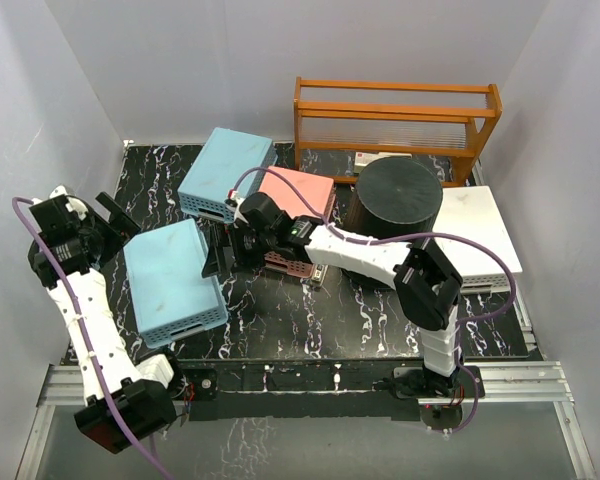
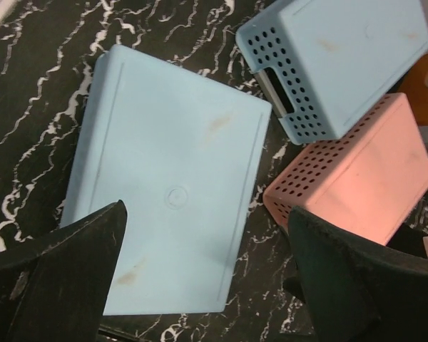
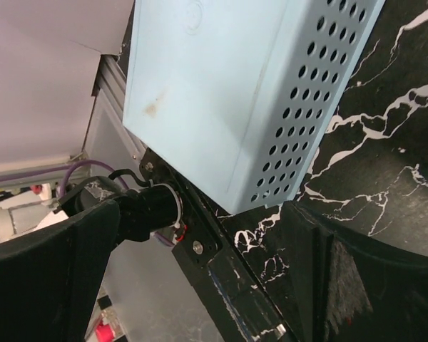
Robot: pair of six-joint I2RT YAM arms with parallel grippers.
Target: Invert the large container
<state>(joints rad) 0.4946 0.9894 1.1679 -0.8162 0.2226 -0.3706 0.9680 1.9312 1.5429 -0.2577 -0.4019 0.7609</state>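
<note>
The right arm (image 1: 370,255) reaches from lower right to mid-frame, right jaws wide and empty beside a blue basket (image 1: 175,285), the left arm (image 1: 80,300) crooks at the left edge, left jaws also spread empty, and the black bucket (image 1: 398,195) stands upper right with bare bench (image 1: 310,320) below it.

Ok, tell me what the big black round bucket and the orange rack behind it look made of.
Big black round bucket: probably plastic, matte; its flat top shows only a dull, even sheen. Orange slatted rack: likely varnished wood, judging by warm colour and squared bars.
</note>
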